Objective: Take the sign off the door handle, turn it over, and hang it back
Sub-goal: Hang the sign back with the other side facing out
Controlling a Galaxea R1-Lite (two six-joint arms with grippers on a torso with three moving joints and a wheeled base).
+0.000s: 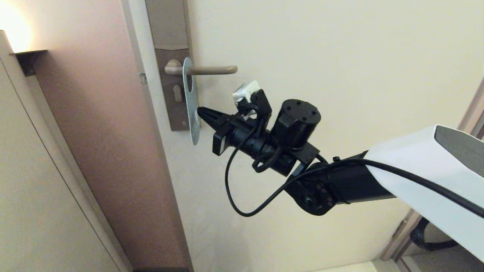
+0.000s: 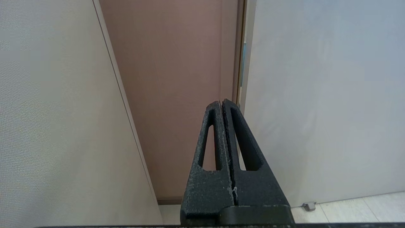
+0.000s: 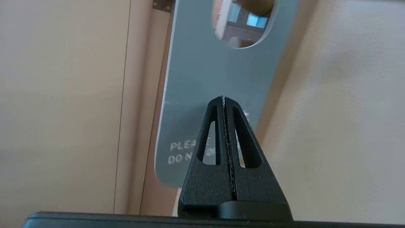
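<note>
Wall panel [image 1: 56, 170] at far left, with a lit sconce [image 1: 28, 56] at its top edge; brown door frame [image 1: 109, 113] beside it, then the cream door [image 1: 321, 56].

Backplate [image 1: 172, 56] sits at the door's left edge. The door handle [image 1: 206, 70] runs horizontally from it toward the right. The sign [image 1: 191, 102] hangs on the handle by its oval hole, close to the backplate, turned edge-on to the head view. The right wrist view shows its blue face with white lettering, "PLEASE DO N..." partly hidden by the fingers.

Right gripper [image 1: 200, 112] is just right of the sign's lower half, tips at or touching its blue face; contact cannot be confirmed. Fingers are pressed together, nothing between them.

Left gripper [image 2: 222, 103] does not appear in the head view; its own camera shows it closed and empty, facing the door frame and door low down, apparently parked.

Judgement: step in hand is pushing the rehung sign flat with closed fingers; sign already turned and hung back. Next move calls for keeping the fingers shut and pushing the sign left so it turns flat against the door, staying on the handle.
</note>
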